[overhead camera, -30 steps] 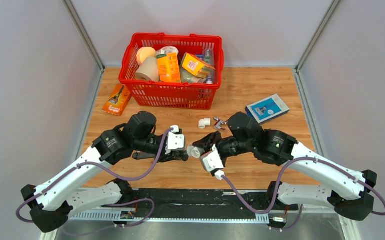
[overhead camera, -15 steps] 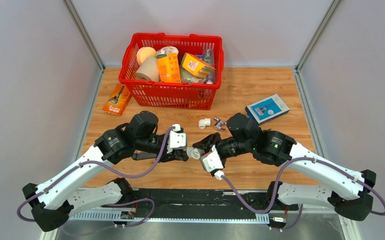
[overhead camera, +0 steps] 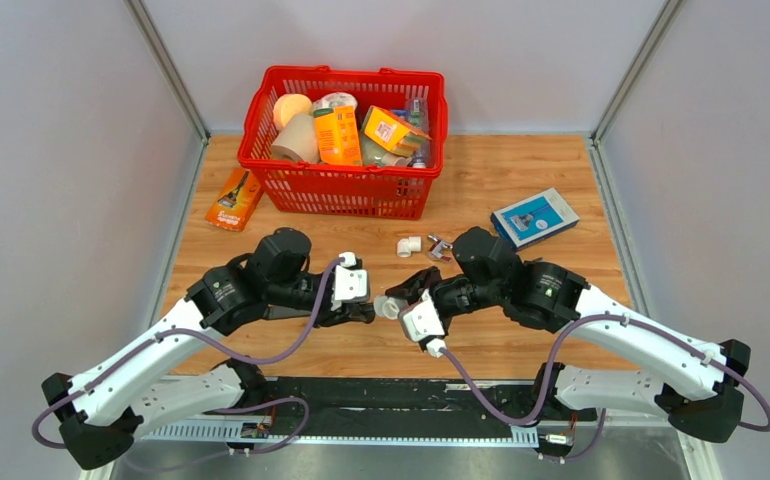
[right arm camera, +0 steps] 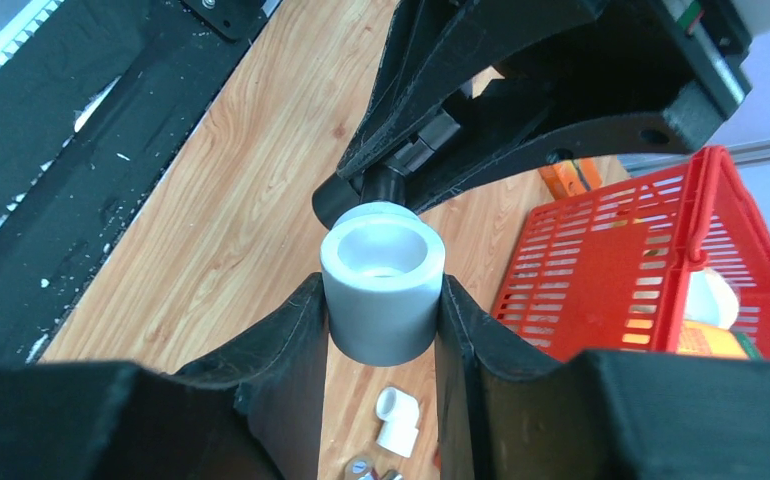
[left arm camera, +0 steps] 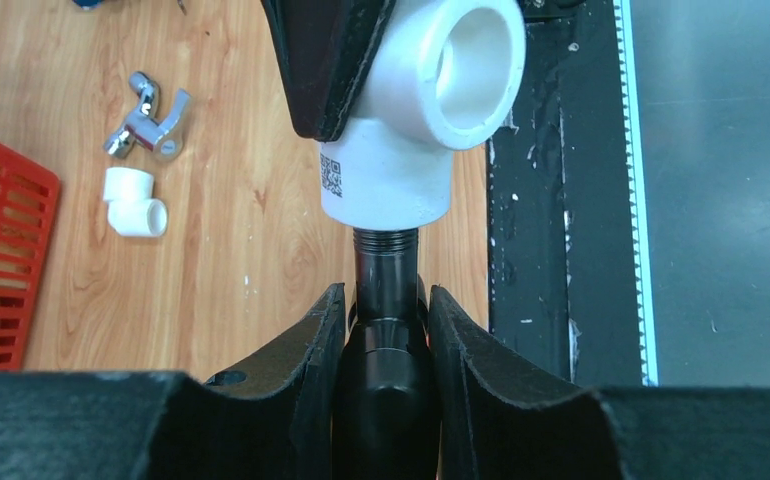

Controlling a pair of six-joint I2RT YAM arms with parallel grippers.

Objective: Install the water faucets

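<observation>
From my seat, far left on the wooden table (overhead camera: 521,170) lies a flat orange packet (overhead camera: 233,198), its print too small to read. Behind it stands the red plastic mesh basket (overhead camera: 346,190), full of groceries. An orange carton in it carries a label I cannot make out.

The left gripper (overhead camera: 359,312) is clamped on the long dark grey metal faucet (left arm camera: 385,262), which it holds well above the table at centre front. In the left wrist view both pads squeeze the tube just behind its threaded end. That end sits in one mouth of a large white plastic elbow fitting (left arm camera: 406,150), and a band of bare thread shows below the fitting's rim. I judge the joint started but not screwed home. The fitting bears a small square QR-style code (left arm camera: 331,176), the only marking I can pick out, and it has no legible text.

The right gripper (right arm camera: 381,292) is closed on that same fitting, one finger on either side of its other, open mouth.

Beyond the grippers, loose on the table, lie a small white plastic elbow (overhead camera: 408,246) and, just beside it, a short silver metal tap piece (overhead camera: 439,247). Neither is held, so I reckon a second assembly is left to do. Far right is a blue-and-white flat box (overhead camera: 534,216) with a picture on top, its writing unreadable.
</observation>
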